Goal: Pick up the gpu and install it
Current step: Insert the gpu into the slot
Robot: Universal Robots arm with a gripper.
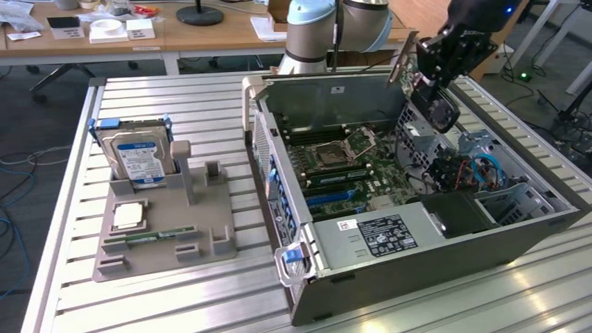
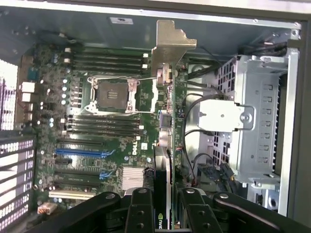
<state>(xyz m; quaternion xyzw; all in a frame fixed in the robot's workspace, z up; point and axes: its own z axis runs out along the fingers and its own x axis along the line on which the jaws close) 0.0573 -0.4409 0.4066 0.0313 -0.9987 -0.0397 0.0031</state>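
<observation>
1. My end effector is clenched on the gpu, which hangs edge-down over the open computer case, above the motherboard and touching nothing.
2. The card lies crosswise to the expansion slots. Lowered like this, I judge it would jam across them.
3. Loose cables and the drive cage sit just beside it and could snag the card.
4. My grip is near the middle, but pressing down may still tilt the card.

I see free room above the green motherboard in the open grey metal case; the silver perforated drive cage crowds the dark flat gpu in my gripper.
</observation>
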